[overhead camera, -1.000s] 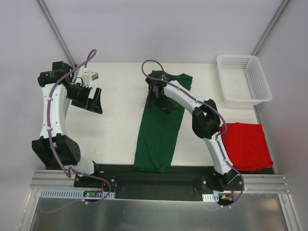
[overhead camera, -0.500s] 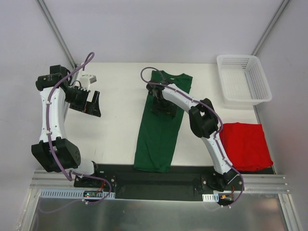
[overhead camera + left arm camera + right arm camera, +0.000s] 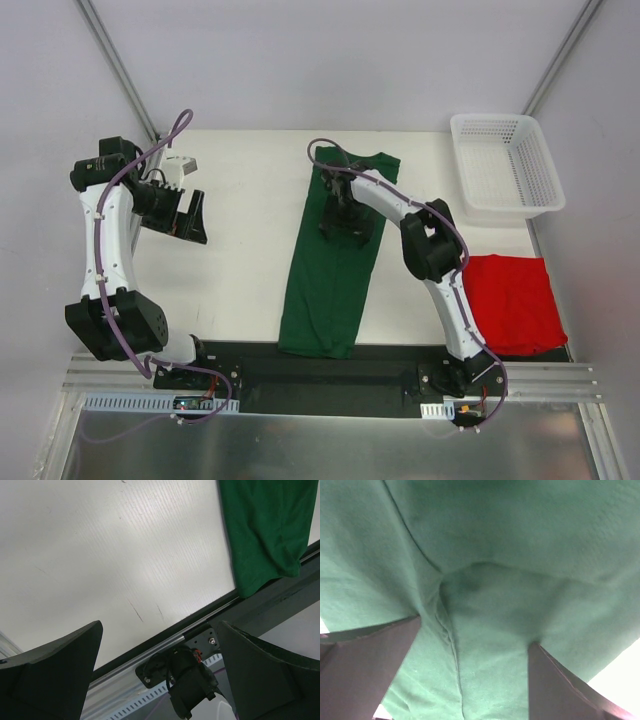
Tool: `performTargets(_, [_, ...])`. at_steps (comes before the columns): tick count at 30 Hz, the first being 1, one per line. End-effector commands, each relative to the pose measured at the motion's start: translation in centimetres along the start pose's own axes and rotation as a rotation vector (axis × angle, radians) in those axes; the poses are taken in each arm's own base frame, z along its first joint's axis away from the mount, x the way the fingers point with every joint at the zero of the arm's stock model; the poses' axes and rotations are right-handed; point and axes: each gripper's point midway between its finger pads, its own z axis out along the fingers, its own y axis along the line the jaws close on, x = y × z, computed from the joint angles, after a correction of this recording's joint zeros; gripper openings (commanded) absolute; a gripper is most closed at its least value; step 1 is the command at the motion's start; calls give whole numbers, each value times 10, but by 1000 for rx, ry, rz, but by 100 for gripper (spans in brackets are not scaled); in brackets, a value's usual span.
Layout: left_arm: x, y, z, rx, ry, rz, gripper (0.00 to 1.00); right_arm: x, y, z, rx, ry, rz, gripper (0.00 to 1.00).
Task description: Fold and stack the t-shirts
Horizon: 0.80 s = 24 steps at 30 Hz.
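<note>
T-shirt [image 3: 325,290] in green, beneath right hand [image 3: 343,222], left hand [image 3: 198,217] well apart

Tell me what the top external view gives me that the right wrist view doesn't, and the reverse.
Only top external: the red t-shirt, folded at the right; the white basket at the far right corner; the left pincer, open, off to the left; the full length of the green t-shirt. Only right wrist: a seam and puckered cloth, close up, between the fingers of the open right pincer. Both: the green t-shirt under the right pincer.
</note>
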Motion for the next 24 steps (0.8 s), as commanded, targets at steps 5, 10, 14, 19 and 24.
performTargets(5, [12, -6, -9, 9, 7, -3, 99, 8, -33, 26, 12, 237, -177, 96])
performTargets(10, [10, -4, -9, 13, 2, -16, 99, -8, -62, 18, 90, 224, -314, 96])
performTargets(14, [9, -4, -9, 19, -1, -28, 99, -18, -80, 14, 144, 204, -399, 96])
performTargets(19, [8, -4, -9, 22, -4, -40, 99, -41, -86, 8, 144, 148, -428, 96])
performTargets(24, [7, -5, -10, 23, -8, -49, 99, -60, -60, 4, 44, 101, -389, 96])
